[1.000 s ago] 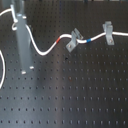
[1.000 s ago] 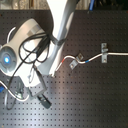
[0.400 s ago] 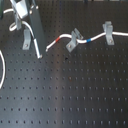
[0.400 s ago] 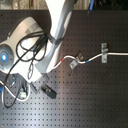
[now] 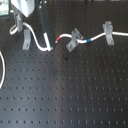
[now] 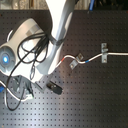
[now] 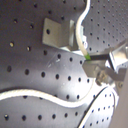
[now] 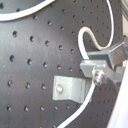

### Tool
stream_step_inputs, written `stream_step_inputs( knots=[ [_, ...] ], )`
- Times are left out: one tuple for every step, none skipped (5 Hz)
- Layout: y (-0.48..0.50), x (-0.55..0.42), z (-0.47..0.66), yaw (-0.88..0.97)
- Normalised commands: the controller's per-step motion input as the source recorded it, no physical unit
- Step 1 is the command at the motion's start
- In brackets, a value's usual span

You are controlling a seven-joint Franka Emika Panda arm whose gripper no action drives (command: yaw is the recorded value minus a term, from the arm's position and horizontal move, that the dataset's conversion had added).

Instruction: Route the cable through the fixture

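Observation:
The white cable [image 5: 119,34] comes in from the first exterior view's right. It passes the right fixture [image 5: 107,31], shows its blue band [image 5: 87,40], and passes the middle fixture [image 5: 73,39]. After its red band [image 5: 62,37] it runs straight to my gripper [image 5: 28,26] at the top left. A third grey fixture [image 5: 26,40] stands just below the gripper. In both wrist views the fingers [image 7: 107,62] [image 8: 102,70] are shut on the cable [image 7: 80,37] [image 8: 84,42], right beside that bracket [image 7: 54,32] [image 8: 70,90].
A further stretch of cable [image 5: 3,70] curves along the first exterior view's left edge. In the second exterior view the robot base [image 6: 15,52] with black wiring fills the left, and a small black block [image 6: 54,87] on my gripper hangs over the perforated board [image 5: 75,95].
My gripper has turned with the cable. The slack between it and the middle fixture has gone from a deep U-loop to a short, nearly straight stretch.

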Motion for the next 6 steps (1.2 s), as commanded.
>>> stream_step_inputs(
  knots=[
    [0.010, -0.012, 0.16, -0.24],
    [0.003, -0.076, 0.22, -0.22],
    [-0.153, -0.104, 0.30, -0.07],
    [-0.234, -0.121, 0.28, 0.00],
    [-0.280, -0.148, 0.02, 0.09],
    [-0.265, -0.146, 0.01, 0.13]
  ],
)
